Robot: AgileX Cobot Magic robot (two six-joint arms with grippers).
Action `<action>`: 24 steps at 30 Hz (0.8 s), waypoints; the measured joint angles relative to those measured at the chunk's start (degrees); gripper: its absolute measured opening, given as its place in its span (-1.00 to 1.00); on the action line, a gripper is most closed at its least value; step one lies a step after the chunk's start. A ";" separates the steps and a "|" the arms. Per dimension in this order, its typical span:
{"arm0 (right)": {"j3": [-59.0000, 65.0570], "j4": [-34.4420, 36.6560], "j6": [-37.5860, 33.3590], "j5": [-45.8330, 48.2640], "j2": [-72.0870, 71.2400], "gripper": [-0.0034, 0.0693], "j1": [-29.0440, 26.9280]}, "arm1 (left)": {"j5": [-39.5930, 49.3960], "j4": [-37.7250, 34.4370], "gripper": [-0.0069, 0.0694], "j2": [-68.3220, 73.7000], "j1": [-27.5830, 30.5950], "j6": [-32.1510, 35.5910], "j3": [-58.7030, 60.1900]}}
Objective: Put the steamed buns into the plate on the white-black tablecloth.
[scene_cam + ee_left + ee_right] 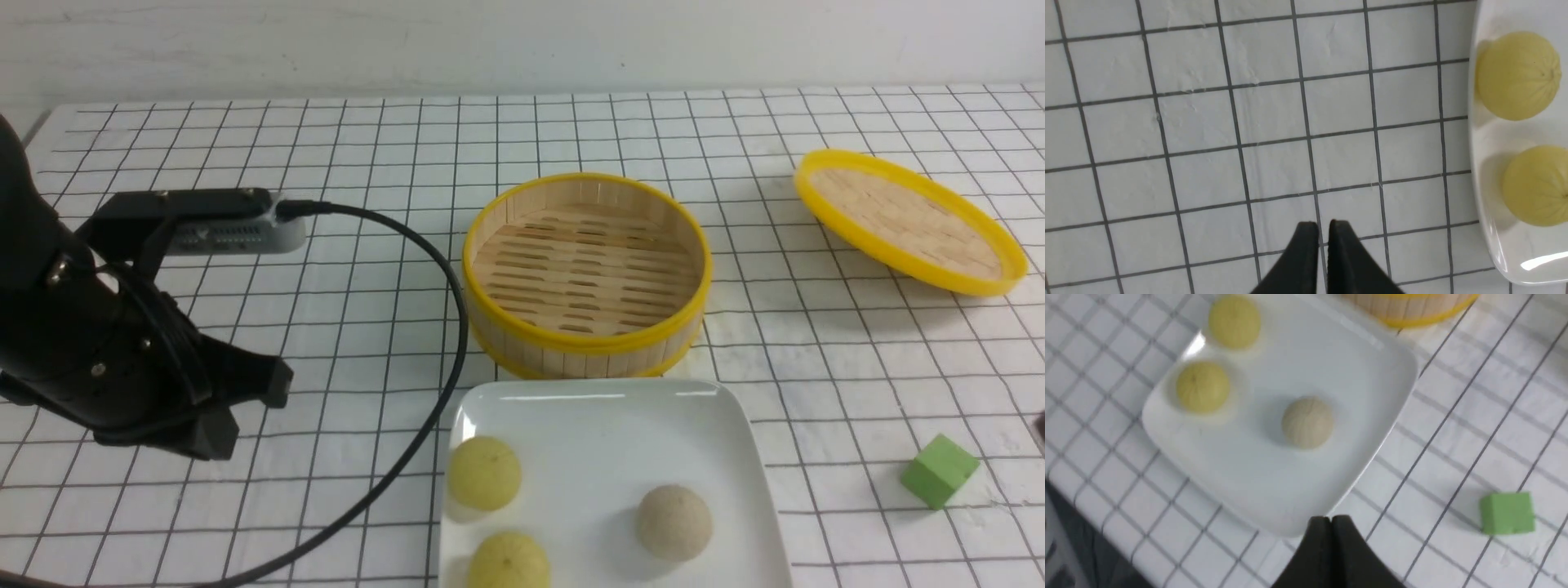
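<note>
Gridded tablecloth point(367, 147), plate point(604, 425) cropped, nearest bun point(508, 563) cropped

The plate point(596, 441) is glossy, smooth white glaze. The steamed buns point(673, 523) look matt and finely ribbed. The tablecloth point(367, 147) is matt, faintly wrinkled cloth. The steamer point(571, 351) shows pale wooden slats and smooth yellow rims. The green cube point(939, 471) is matt.

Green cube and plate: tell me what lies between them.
Nothing but bare white-black tablecloth lies between the green cube and the plate. Both the front view and the right wrist view show that stretch.
</note>
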 joint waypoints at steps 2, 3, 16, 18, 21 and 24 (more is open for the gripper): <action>3.87 0.00 1.21 -6.23 -6.45 -0.95 0.00 | 0.00 0.00 -0.65 0.00 0.00 0.00 0.00; 6.59 0.24 1.47 -11.88 -10.32 -0.95 0.00 | 0.00 0.00 -0.65 0.00 0.00 0.00 0.00; 19.06 0.66 -1.73 -32.13 -20.49 -0.94 0.00 | -0.89 0.00 -0.63 0.00 0.00 0.00 0.00; 19.11 0.66 -1.79 -32.13 -20.49 -0.94 0.00 | -0.94 0.00 -0.63 0.00 0.00 0.00 0.00; 19.11 0.66 -1.86 -32.18 -20.49 -0.93 0.00 | -1.06 0.00 -0.62 0.00 0.00 0.00 0.00; 19.11 0.66 -1.86 -31.96 -20.49 -0.93 0.00 | -1.06 0.00 -0.61 0.00 0.00 0.00 0.00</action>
